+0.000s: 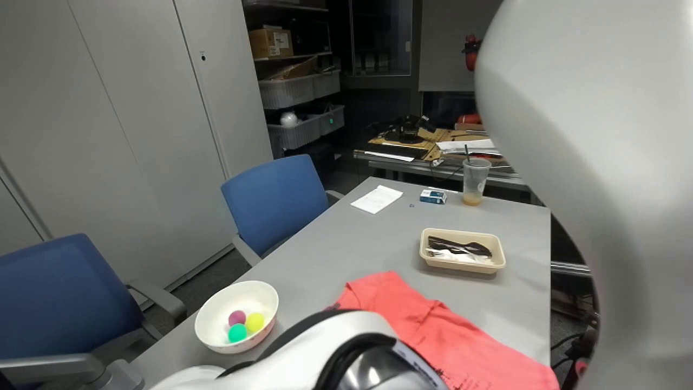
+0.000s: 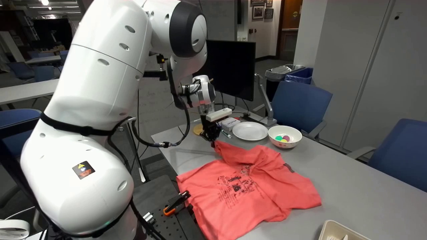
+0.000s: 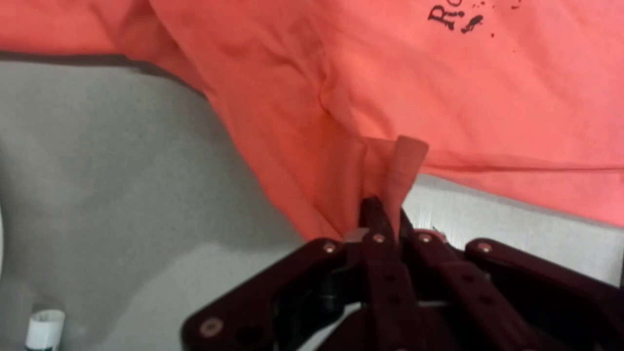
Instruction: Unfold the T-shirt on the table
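The red shirt [image 2: 247, 190] lies on the grey surface [image 2: 350, 193] with its dark letters [image 2: 235, 186] facing up. It is not flat yet: a fold runs across it, and lumpy cloth sits next to the letters. There is just 1 arm [image 2: 110, 66], so it must pull alone. In the wrist view, its jaws are squeezed close together on a bit of the shirt's edge, and a small flap of cloth pokes out between them. In an exterior view, that held bit looks lifted a little, while most of the shirt lies down.

From the jaws, in the wrist view, the shirt spreads out ahead and to both sides. The letters are ahead and to the right. The fold goes ahead and a bit left. The cloth is too bunched to tell its long way.

I think the next step is to pull the held edge away from the letters, so the fold opens out. That way could be tight. The plate [image 2: 250, 131] is near the jaws, and the bowl [image 1: 233, 297] with 3 balls [image 1: 254, 323] is just past the plate. A big pull might drag cloth into them.
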Controlling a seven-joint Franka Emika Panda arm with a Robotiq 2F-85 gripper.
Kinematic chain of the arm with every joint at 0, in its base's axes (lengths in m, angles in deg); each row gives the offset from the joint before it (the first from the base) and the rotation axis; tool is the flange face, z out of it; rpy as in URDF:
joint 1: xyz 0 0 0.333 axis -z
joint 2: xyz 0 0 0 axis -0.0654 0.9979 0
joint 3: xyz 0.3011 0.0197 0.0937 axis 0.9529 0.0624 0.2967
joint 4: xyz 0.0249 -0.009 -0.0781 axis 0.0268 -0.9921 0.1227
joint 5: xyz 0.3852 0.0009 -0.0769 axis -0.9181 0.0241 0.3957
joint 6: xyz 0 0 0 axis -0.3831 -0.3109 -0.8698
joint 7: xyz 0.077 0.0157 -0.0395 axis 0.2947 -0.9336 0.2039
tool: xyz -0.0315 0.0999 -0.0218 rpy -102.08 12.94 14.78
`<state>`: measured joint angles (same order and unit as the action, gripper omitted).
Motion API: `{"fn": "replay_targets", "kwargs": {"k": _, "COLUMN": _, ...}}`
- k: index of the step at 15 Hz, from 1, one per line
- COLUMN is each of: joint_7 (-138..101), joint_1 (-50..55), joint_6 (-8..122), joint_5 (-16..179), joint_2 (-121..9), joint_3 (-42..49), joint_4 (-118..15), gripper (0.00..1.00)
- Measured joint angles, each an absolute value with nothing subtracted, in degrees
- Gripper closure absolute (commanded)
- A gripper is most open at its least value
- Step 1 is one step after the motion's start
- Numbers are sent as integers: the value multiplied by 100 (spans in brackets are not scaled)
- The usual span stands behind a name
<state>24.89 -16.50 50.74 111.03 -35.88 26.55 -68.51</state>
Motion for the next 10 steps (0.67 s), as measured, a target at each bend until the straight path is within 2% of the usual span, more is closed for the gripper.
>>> {"fn": "replay_targets", "kwargs": {"k": 10, "joint_7": 3016, "joint_1": -1857, "joint_6": 5647, "joint_5": 10989, "joint_2": -3289, "joint_3": 2935, "joint_4": -6849, "gripper": 99}}
